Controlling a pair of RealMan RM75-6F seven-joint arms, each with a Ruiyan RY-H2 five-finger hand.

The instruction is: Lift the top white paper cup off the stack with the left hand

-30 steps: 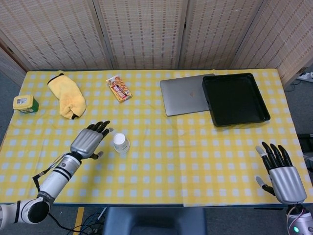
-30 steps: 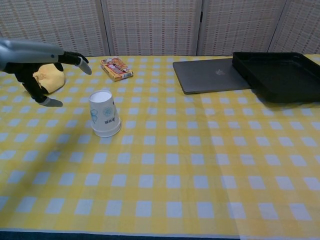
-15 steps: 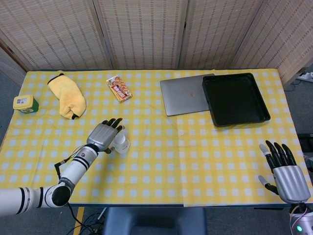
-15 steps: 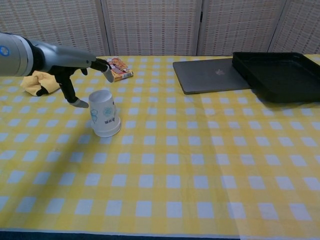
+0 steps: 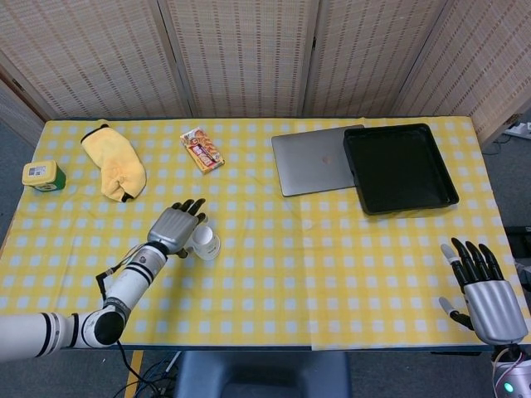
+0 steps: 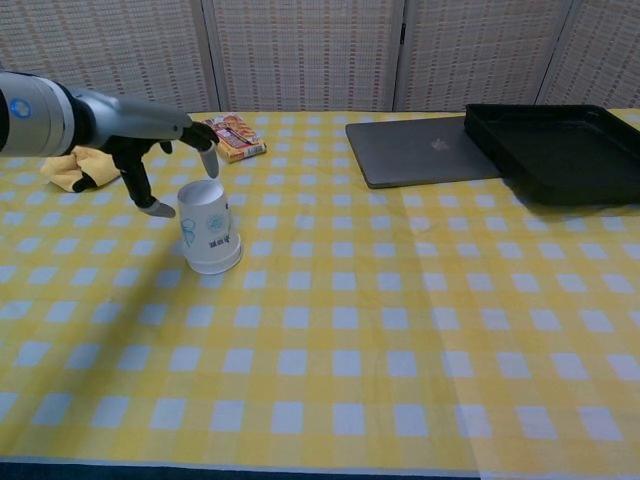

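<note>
Hovering | left hand (image 6: 160,150) fingers (image 6: 208,158) spread | above cup stack (image 6: 208,228)

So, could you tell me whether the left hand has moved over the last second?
Yes. The left hand moved rightward to the paper cup stack, away from the yellow mitt.

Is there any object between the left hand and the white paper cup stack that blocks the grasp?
No, nothing visible blocks it. The left hand hovers open right beside the paper cup stack, fingers spread over its top, with only bare tablecloth around it.
</note>
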